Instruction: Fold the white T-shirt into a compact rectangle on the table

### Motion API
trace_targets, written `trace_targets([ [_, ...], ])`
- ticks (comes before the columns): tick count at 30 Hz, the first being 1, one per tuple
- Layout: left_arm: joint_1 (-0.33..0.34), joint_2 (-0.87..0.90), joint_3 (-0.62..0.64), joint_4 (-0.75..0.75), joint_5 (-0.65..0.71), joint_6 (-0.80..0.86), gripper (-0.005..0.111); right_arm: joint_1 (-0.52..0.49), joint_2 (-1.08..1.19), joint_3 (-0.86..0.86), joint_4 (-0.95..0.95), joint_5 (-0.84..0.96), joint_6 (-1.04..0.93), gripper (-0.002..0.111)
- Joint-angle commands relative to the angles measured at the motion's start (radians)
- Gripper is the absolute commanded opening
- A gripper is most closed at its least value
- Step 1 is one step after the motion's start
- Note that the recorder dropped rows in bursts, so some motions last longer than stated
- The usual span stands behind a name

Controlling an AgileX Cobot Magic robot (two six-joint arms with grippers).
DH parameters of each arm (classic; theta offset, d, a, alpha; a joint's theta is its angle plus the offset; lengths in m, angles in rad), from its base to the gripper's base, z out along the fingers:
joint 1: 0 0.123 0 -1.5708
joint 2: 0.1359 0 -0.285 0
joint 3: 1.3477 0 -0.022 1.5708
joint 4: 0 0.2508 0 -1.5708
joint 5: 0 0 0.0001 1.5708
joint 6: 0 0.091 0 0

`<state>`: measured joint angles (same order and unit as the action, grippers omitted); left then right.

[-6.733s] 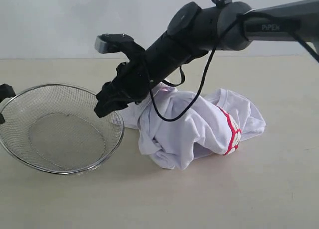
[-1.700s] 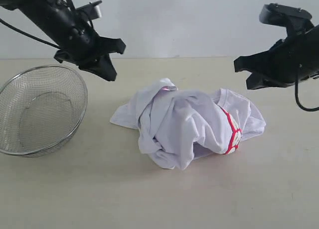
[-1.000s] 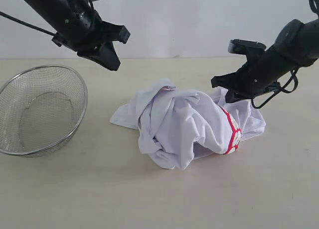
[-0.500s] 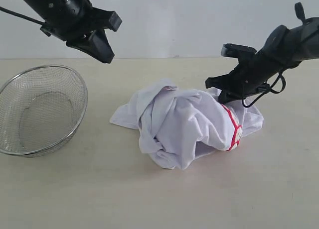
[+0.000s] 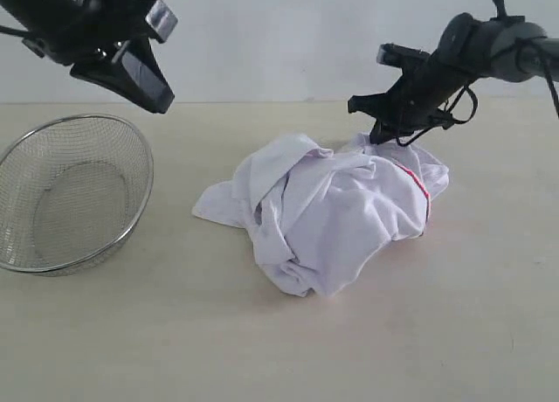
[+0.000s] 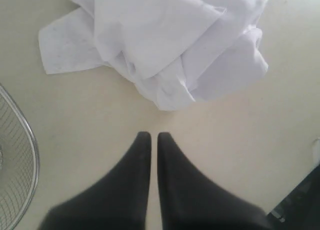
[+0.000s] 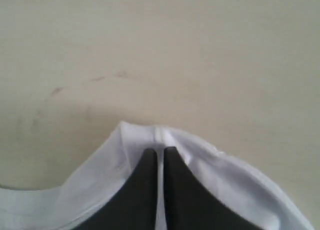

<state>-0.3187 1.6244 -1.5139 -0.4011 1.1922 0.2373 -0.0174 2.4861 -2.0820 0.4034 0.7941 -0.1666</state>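
A matte pale beige table (image 5: 454, 332) holds a round wire-mesh basket (image 5: 70, 197) at left. Above it hangs the left gripper (image 5: 160, 100), pinched together and empty. The white T-shirt (image 5: 332, 205) lies crumpled mid-table, one soft fold clamped by the right gripper (image 5: 377, 133).

A robotics lab test bench, by the look of it: two black jointed arms with a loose cable (image 5: 465, 105) work over a plain beige table (image 5: 454, 332) against a blank pale wall (image 5: 279, 35). The only props are a wire-mesh basket (image 5: 52, 157) below and beside the left pincer (image 5: 160, 103), and a crumpled white T-shirt (image 5: 341, 210) under the right pincer (image 5: 379, 134).
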Motion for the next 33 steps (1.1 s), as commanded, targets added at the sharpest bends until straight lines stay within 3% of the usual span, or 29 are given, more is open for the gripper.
trace_targets([
  [1,-0.007,-0.006,0.091,-0.001,-0.100,-0.004,0.005,-0.023,-0.066,-0.058,-0.001,0.098,0.034,0.000],
  [4,-0.007,-0.006,0.104,-0.001,-0.103,0.003,0.005,-0.023,-0.106,-0.026,0.020,0.155,0.028,0.000],
  [8,-0.005,-0.004,0.104,-0.010,-0.129,0.026,0.005,-0.023,-0.340,0.309,0.108,-0.029,-0.063,0.000],
  [12,-0.005,0.045,0.104,-0.121,-0.127,0.129,0.005,-0.023,-0.656,0.739,0.266,-0.210,-0.209,0.000],
  [16,-0.005,0.090,0.104,-0.149,-0.131,0.163,0.005,-0.020,-0.859,0.988,0.383,-0.274,-0.290,0.000],
  [26,-0.005,0.129,0.104,-0.182,-0.166,0.217,0.005,-0.019,-1.164,1.447,0.617,-0.250,-0.548,0.000],
  [30,-0.005,0.129,0.104,-0.247,-0.129,0.261,0.019,-0.010,-1.175,1.528,0.728,-0.217,-0.692,0.006],
  [33,-0.005,0.129,0.104,-0.283,-0.111,0.261,0.043,0.039,-1.157,1.547,0.830,-0.158,-0.787,0.029],
])
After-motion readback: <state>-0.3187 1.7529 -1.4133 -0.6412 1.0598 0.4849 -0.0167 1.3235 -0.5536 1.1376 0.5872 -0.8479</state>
